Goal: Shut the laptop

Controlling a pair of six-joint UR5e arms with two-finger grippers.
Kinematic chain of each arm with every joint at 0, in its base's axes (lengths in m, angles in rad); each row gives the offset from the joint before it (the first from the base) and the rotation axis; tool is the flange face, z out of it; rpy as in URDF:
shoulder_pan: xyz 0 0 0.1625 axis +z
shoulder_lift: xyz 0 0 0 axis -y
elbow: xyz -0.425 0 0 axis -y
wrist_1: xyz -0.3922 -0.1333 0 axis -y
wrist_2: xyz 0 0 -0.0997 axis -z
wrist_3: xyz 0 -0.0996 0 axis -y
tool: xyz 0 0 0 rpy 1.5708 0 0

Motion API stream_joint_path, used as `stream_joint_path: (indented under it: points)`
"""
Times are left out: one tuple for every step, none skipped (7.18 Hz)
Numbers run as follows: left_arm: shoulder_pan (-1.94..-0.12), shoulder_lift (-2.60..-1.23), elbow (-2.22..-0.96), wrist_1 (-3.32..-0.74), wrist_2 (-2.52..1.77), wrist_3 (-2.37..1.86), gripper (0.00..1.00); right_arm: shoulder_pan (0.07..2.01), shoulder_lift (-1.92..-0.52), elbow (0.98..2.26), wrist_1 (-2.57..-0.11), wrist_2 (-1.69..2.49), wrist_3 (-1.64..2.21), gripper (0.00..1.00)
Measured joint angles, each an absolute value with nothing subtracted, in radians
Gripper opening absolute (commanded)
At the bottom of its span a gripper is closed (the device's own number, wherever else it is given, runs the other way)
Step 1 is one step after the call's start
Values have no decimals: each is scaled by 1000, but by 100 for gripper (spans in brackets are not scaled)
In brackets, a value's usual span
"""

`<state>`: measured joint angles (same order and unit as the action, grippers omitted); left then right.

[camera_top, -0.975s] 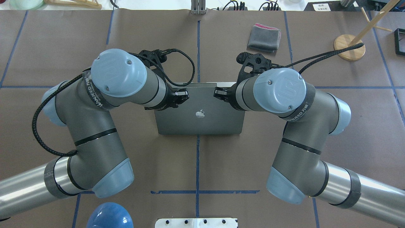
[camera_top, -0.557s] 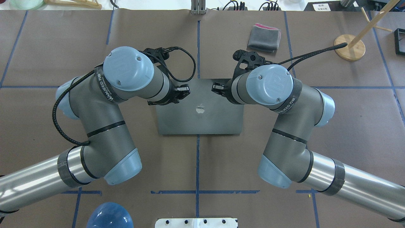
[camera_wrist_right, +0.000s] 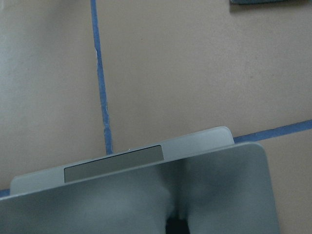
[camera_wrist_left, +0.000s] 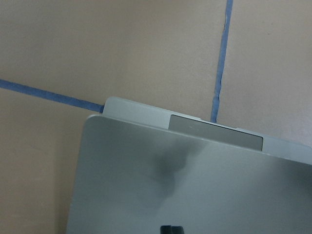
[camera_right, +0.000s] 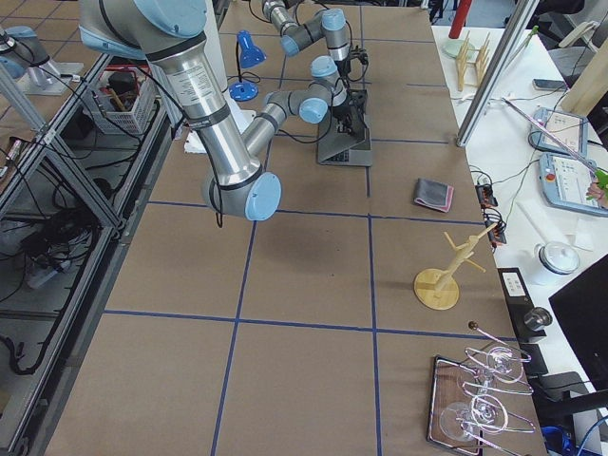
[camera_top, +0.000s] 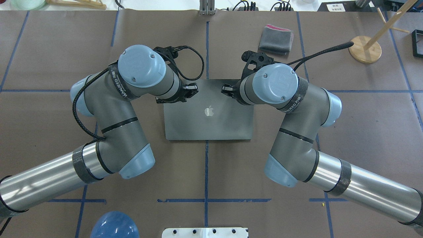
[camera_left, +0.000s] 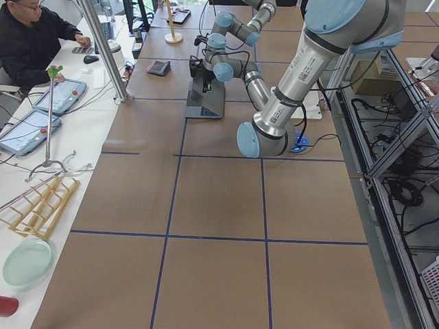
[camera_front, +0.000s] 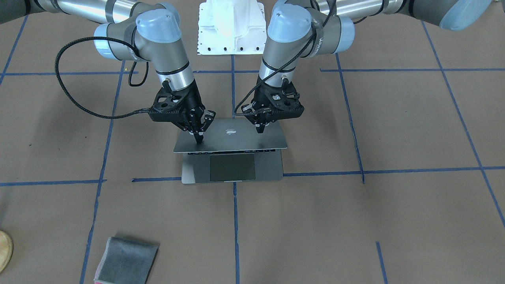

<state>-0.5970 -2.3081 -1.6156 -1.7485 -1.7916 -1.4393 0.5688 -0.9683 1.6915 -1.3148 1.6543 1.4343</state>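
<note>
Exterior front-facing view showed the left gripper (camera_front: 260, 128) with its fingers pinched together and empty, the tip just above the lid (camera_front: 244, 139) beside the logo. The right gripper (camera_front: 198, 137) was likewise narrowed and empty, its tip on the lid's other end. The laptop (camera_top: 208, 124) sat mid-table (camera_front: 394, 118), on a blue tape line (camera_front: 323, 173). The lid lay low but not flat: the trackpad (camera_front: 232, 167) and a strip of keys showed past its edge. Most of the closing looked done, with a last push down left
</note>
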Motion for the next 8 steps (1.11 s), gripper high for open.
stream_joint_path:
  points:
    - [-604, -2322, -1565, -1786, -1792, -1436, 0, 572, -967, 1686, -1315, 1659, 1430, 0]
    - [-611, -2330, -1532, -1809, -1792, -1428, 0, 576, -967, 1678, -1315, 1662, 1424, 0]
    - [-617, -2334, -1515, -1819, -1793, -1420, 0, 583, -959, 1661, -1315, 1669, 1420, 0]
    - [-620, -2337, -1507, -1822, -1793, -1416, 0, 590, -939, 1628, -1314, 1679, 1417, 0]
    - [-620, -2340, -1499, -1823, -1793, -1415, 0, 597, -913, 1584, -1308, 1688, 1416, 0]
    - [-621, -2345, -1489, -1824, -1793, -1414, 0, 601, -895, 1532, -1274, 1695, 1416, 0]
    - [-621, -2351, -1474, -1828, -1793, -1412, 0, 604, -886, 1477, -1220, 1701, 1415, 0]
    - [-621, -2356, -1450, -1843, -1793, -1410, 0, 609, -878, 1439, -1182, 1708, 1415, 1]
